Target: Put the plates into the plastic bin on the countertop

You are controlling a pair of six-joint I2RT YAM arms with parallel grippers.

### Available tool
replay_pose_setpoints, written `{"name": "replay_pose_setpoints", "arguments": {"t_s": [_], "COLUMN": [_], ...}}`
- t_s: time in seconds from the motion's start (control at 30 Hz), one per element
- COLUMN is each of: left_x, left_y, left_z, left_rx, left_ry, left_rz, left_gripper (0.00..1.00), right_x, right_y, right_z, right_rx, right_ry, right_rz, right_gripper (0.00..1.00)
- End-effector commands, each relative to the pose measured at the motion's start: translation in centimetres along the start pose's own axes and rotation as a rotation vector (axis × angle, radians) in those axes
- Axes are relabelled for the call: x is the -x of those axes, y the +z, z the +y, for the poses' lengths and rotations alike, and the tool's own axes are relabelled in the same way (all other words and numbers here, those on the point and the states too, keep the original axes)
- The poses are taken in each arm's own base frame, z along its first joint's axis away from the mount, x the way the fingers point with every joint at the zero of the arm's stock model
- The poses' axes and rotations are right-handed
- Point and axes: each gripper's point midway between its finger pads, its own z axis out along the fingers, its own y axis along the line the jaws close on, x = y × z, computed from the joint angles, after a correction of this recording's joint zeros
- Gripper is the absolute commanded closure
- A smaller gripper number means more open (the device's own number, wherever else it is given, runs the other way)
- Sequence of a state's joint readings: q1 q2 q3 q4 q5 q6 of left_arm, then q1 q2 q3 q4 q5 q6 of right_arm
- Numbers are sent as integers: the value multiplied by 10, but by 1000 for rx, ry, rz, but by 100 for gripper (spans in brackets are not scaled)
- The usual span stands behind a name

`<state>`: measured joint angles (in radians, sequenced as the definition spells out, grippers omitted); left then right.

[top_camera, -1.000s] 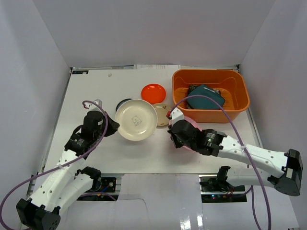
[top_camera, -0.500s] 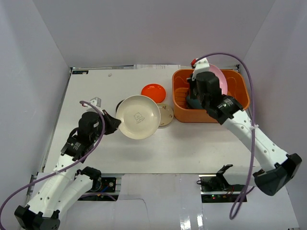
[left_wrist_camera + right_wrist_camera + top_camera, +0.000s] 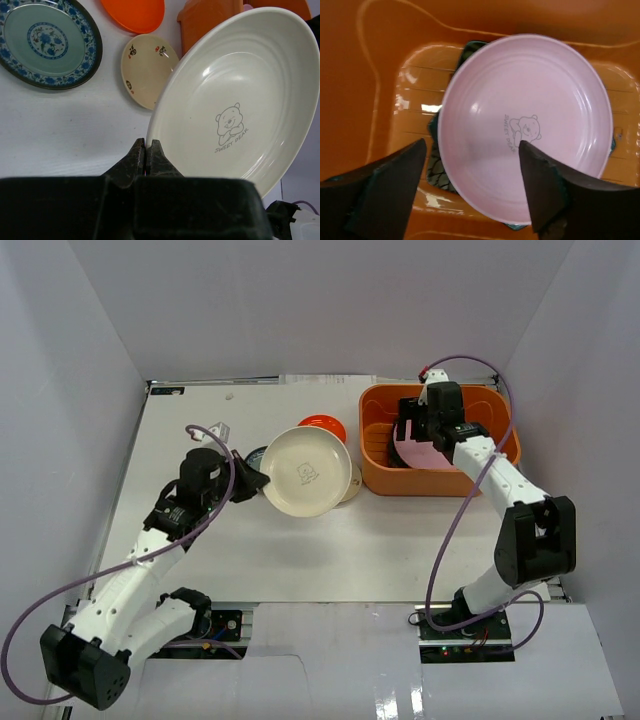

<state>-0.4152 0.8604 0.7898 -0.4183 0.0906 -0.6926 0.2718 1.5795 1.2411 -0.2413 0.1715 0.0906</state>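
Observation:
My left gripper (image 3: pixel 256 481) (image 3: pixel 145 145) is shut on the rim of the larger cream plate (image 3: pixel 306 471) (image 3: pixel 240 100), which is held tilted above the white countertop (image 3: pixel 300 555). The pink plate (image 3: pixel 420 453) (image 3: pixel 525 125) lies inside the orange plastic bin (image 3: pixel 440 483) (image 3: pixel 395 50), on top of a dark floral plate (image 3: pixel 439 172). My right gripper (image 3: pixel 421 428) (image 3: pixel 472 145) hovers open above the pink plate, not touching it. On the countertop lie the blue-patterned plate (image 3: pixel 45 42), the tan plate (image 3: pixel 145 67) and the orange-red plate (image 3: pixel 325 425) (image 3: pixel 135 12).
Pale walls enclose the countertop on three sides. The bin stands at the back right, its near left corner (image 3: pixel 205 20) close to the raised cream plate. A purple cable (image 3: pixel 470 490) loops along the right arm.
My right arm carried the pink plate from the countertop up into the bin and opened, leaving it there. My left arm lifted the cream plate and shifted it right.

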Motion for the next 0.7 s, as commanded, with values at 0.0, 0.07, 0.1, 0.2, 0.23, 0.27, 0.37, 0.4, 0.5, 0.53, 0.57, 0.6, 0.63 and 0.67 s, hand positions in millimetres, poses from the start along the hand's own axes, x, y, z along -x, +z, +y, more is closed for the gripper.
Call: {"name": "replay_pose_setpoints", "arguments": {"t_s": [0.0,0.07,0.1,0.2,0.23,0.27,0.37,0.4,0.5,0.53,0.57,0.6,0.63,0.67], "left_x": [30,31,37,38,44,43,44,42,47,47,52,52,50,50], "left_y": [9,24,27,48,51,56,74,80,83,84,84,84,86,85], "left_z": [-38,-41,-47,-52,-60,-66,-81,-83,-103,-106,-113,-115,-118,-123], "left_rx": [-104,-87,-92,-69,-81,-87,-102,-102,-155,-158,-170,-176,-184,-202], "left_ry": [-2,1,6,20,23,29,43,43,48,53,56,56,53,55], "left_rz": [-53,-44,-56,-49,-60,-53,-40,-32,-54,-58,-68,-64,-56,-58], "left_gripper": [100,100,100,100,100,100,100,100,100,100,100,100,100,100], "right_x": [57,75,74,80,81,77,59,54,41,34,34,35,36,37], "right_y": [-46,-81,-91,-140,-150,-164,-165,-159,-139,-136,-135,-135,-131,-129], "right_z": [31,42,46,76,85,98,111,109,98,98,98,98,97,96], "right_rx": [169,254,286,496,561,655,711,693,610,604,606,607,593,588], "right_ry": [67,97,111,159,159,146,119,121,129,137,143,153,158,160], "right_rz": [-197,-275,-292,-398,-422,-418,-371,-354,-309,-296,-302,-308,-308,-303], "right_gripper": [13,10,10,4,3,2,2,2,0,7,10,14,21,31]}}
